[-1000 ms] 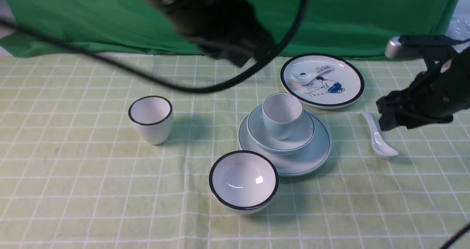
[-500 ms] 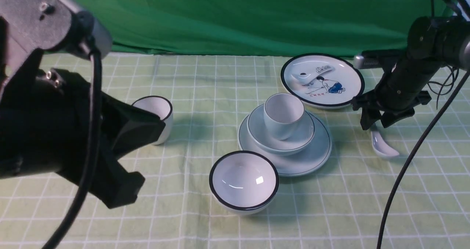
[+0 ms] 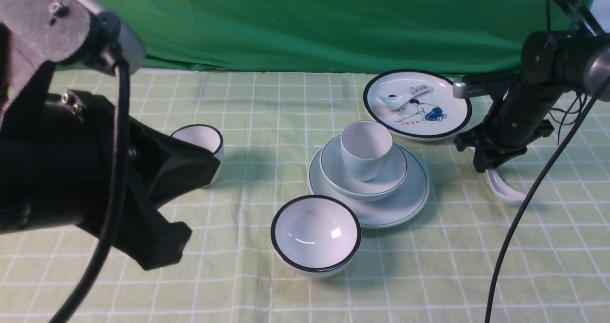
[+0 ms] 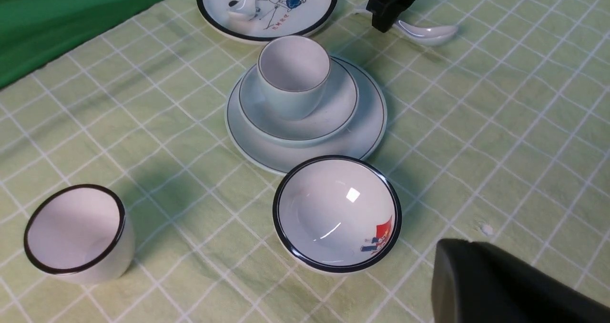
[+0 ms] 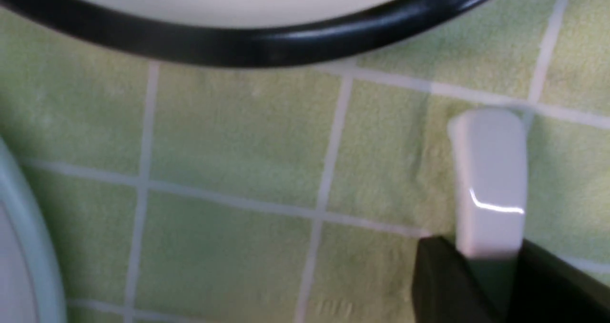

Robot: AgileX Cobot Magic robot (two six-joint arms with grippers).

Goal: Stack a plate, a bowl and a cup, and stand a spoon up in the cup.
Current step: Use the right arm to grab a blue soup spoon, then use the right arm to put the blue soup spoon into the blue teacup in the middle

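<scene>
Clearly the right gripper (image 3: 481,165) is the farther one. At the right of the front view its fingers sit either side of the spoon (image 3: 506,193) handle and look closed on it, with the scoop pointing down and right onto the cloth (image 3: 476,266). The cup (image 3: 366,149), on the bowl (image 3: 395,177) and the plate (image 3: 410,204), stands to the spoon's left at frame centre, so I judge the carry goes leftward. The left gripper (image 4: 476,275), at the far left, is closed with nothing seen in it.

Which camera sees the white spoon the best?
The left wrist view: the spoon shows its whole scoop and part of its handle, up to the right gripper. The front view shows mostly the scoop, with the handle behind the gripper. The right wrist view shows only the handle, close up.
</scene>
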